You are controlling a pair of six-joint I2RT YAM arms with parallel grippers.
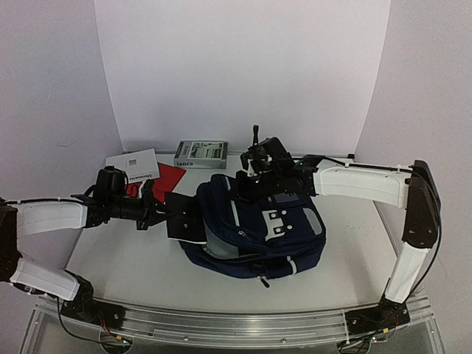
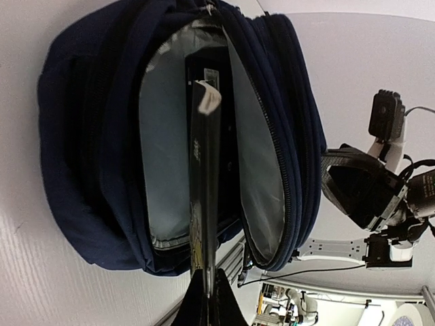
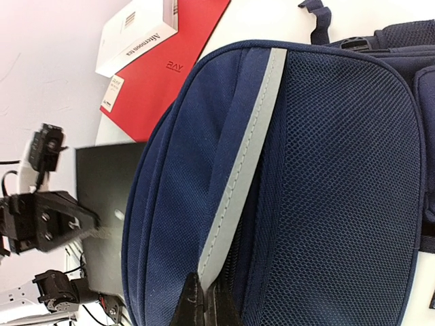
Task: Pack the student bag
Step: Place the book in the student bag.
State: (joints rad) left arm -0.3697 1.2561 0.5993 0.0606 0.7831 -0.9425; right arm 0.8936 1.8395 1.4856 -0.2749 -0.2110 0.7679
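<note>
1. Student bag (image 1: pixel 228 254) lies in the middle of the table (image 1: pixel 118 251). It is navy with a pale stripe, and its grey buckled flap faces up.
2. Its main compartment (image 2: pixel 170 149) is unzipped and gapes toward the left arm, showing a grey lining.
3. One thin black folder (image 1: pixel 184 214) stands edge-on in that mouth. Its far end is inside the compartment and its near end is still outside.
4. The left gripper (image 2: pixel 206 288) is clamped narrow on the folder's outer edge.
5. The right gripper (image 3: pixel 204 302) is pinched tight on the bag's fabric, right at the grey stripe beside the opening.
6. Three flat items lie behind the bag, all outside it:
   - one white book (image 1: pixel 133 166);
   - one red folder (image 1: pixel 168 177), partly under the white book;
   - one grey-and-white book (image 1: pixel 200 153), nearest the back wall.
7. The side mesh pocket (image 3: pixel 340 170) looks flat; I cannot tell whether it holds anything.
8. Count: one bag, one black folder, three items on the table, two grippers, both gripping.
</note>
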